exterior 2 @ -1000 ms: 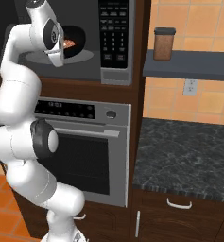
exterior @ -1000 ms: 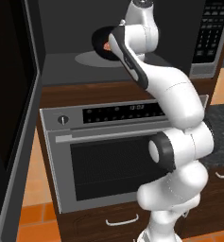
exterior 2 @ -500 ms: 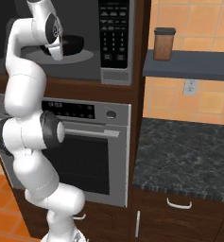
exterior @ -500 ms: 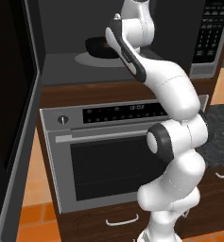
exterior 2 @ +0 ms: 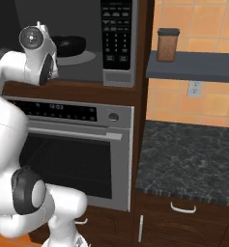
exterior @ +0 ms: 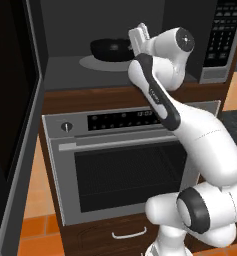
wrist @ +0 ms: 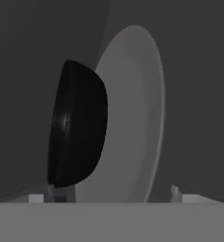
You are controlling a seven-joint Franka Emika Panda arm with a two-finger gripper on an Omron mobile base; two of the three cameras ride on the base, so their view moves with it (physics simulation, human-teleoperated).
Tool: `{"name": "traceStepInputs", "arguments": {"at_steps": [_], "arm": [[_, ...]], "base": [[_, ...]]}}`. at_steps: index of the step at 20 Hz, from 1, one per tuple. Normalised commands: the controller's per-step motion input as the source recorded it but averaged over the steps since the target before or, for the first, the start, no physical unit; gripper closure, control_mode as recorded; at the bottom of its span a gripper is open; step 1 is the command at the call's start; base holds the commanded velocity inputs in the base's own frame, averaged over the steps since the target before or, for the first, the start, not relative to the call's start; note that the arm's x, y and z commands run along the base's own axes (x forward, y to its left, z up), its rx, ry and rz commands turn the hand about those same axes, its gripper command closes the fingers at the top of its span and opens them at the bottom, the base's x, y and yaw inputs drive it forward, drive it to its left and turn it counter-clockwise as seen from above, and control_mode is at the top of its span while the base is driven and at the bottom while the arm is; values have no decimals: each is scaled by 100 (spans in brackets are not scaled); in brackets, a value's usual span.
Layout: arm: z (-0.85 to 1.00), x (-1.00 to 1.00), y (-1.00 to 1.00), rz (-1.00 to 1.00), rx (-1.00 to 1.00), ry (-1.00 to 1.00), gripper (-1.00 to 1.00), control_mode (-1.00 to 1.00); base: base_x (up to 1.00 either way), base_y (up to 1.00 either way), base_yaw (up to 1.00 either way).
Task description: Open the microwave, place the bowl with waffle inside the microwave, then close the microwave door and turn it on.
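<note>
Door [exterior: 12, 125] stands swung out far to the gripper's left; bowl [exterior: 111, 48] sits on the turntable [wrist: 137, 113] just ahead of the gripper [exterior: 139, 37], inside the microwave [exterior 2: 87, 43]; you should back straight out, level, so nothing nudges the rim; then go for the door. Jaws look spread wide, holding nothing, apparently clear of the bowl; waffle not visible.

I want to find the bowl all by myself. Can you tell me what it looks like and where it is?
Look above the big silver oven to the open microwave with its grey inside. On the pale round turntable there sits the bowl. It is small, round and shiny black, the only dark round thing in that grey space.
</note>
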Motion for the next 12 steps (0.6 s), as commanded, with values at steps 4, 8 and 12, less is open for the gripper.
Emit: {"name": "traceStepInputs", "arguments": {"at_steps": [4, 8, 12], "arm": [[99, -97, 0, 7, 6, 5, -100, -100], [-8, -100, 0, 0, -10, 5, -100, -100], [-52, -100, 0, 0, -18, 0, -100, -100]], "base": [[0, 0, 0], [0, 0, 0], [0, 0, 0]]}}
